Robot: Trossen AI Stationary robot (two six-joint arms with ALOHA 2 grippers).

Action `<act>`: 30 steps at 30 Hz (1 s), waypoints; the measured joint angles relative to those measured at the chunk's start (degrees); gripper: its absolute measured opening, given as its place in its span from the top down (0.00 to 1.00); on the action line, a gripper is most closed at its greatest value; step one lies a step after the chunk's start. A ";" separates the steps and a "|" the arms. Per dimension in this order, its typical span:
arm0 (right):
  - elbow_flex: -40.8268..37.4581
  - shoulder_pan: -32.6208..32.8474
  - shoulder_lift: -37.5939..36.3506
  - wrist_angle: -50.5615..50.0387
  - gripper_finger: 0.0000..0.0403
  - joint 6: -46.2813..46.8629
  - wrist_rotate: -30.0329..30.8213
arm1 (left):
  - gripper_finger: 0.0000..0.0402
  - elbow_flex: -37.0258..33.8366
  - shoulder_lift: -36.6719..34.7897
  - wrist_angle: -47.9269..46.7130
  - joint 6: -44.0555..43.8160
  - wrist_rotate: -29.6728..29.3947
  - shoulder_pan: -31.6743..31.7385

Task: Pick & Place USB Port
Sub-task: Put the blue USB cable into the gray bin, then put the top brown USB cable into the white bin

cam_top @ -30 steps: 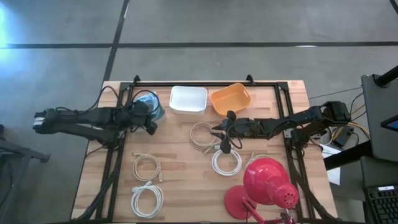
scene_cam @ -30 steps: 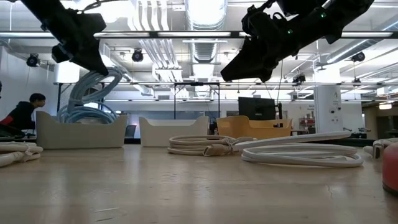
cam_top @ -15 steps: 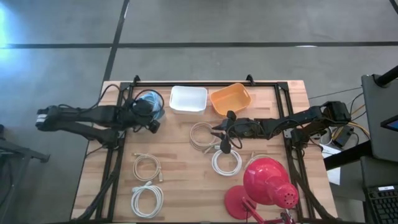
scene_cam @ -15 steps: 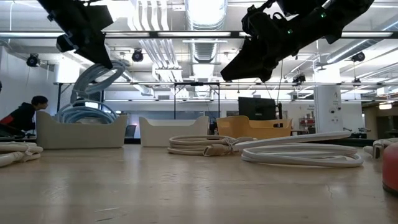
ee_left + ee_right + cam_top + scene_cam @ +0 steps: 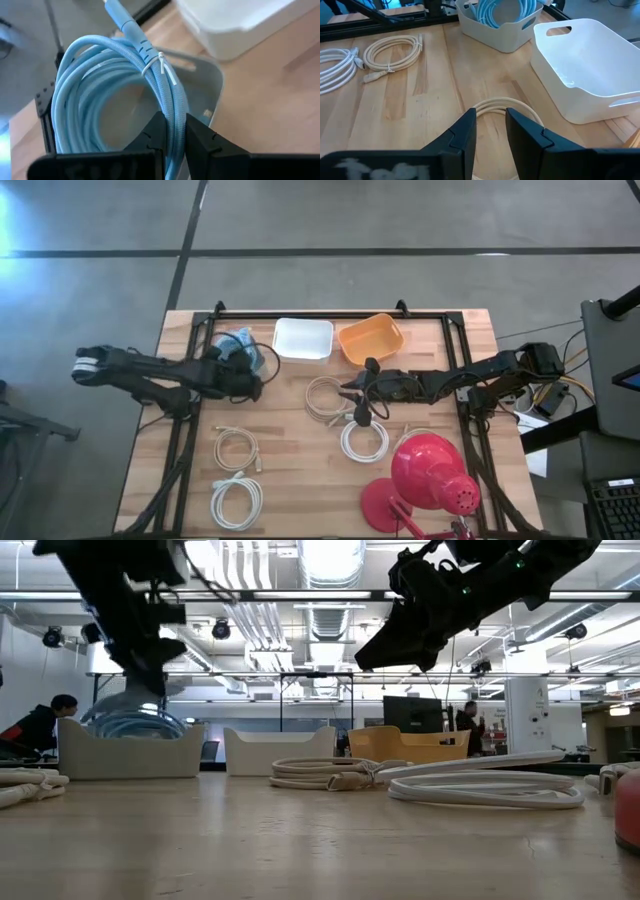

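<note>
Wooden tabletop point(image 5: 300, 470) seen from straight above, inside a black frame, with grey floor around it. At about 11 o'clock on the table sits a pale grey bin point(image 5: 243, 350); beside it, towards 12 o'clock, stand a white bin point(image 5: 303, 339) and an orange bin point(image 5: 371, 337). The left gripper point(image 5: 243, 387) hangs at the grey bin's near edge, its fingers pinched narrow on a coiled light blue cable point(image 5: 100, 95), whose coil lies in the bin with its plug end sticking up and away from the wrist. The right gripper point(image 5: 358, 400) hovers near the table's centre, fingers partly apart and holding nothing, directly over the edge of a cream cable coil point(image 5: 326, 395) that lies at its 9 o'clock; the coil lies flat, and this arm is clearly the nearer one to it. More white coils point(image 5: 237, 448) rest towards 7 o'clock, and a red lamp point(image 5: 430, 475) stands at 5 o'clock.
</note>
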 joint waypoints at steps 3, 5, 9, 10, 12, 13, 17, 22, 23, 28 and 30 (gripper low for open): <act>0.00 0.00 0.00 0.00 0.77 0.02 0.00 | 0.90 -1.31 3.13 0.57 -1.93 0.00 0.00; 0.00 0.00 0.00 0.00 0.77 0.01 0.00 | 0.90 -1.79 5.09 1.41 -2.00 -0.06 0.00; 0.00 0.00 0.00 0.00 0.76 0.00 0.02 | 0.88 -1.81 8.19 1.59 -1.97 -1.17 0.33; 0.00 0.00 0.00 0.00 0.76 0.00 0.02 | 0.86 -1.81 8.90 1.64 -2.00 -1.39 0.47; 0.00 0.00 0.00 0.00 0.75 0.00 0.02 | 0.81 -1.83 10.13 1.93 -2.00 -1.40 0.73; 0.00 0.00 0.00 0.00 0.75 0.02 0.02 | 0.79 -1.83 10.75 2.03 -1.99 -1.41 0.81; 0.00 0.00 0.00 0.00 0.74 0.02 0.04 | 0.68 -1.85 12.82 2.03 -2.01 -1.28 1.24; 0.00 0.00 0.00 0.00 0.76 0.00 0.02 | 0.55 -0.75 13.30 1.97 -1.81 0.46 1.41; 0.00 0.00 0.00 0.00 0.76 0.01 0.02 | 0.53 -0.34 13.23 1.99 -1.40 0.48 1.41; 0.00 0.00 0.00 0.00 0.77 0.02 0.02 | 0.47 2.71 12.61 1.93 2.62 0.57 1.40; 0.00 0.00 0.00 0.00 0.76 0.28 0.02 | 0.46 4.46 12.24 1.88 4.47 0.38 1.40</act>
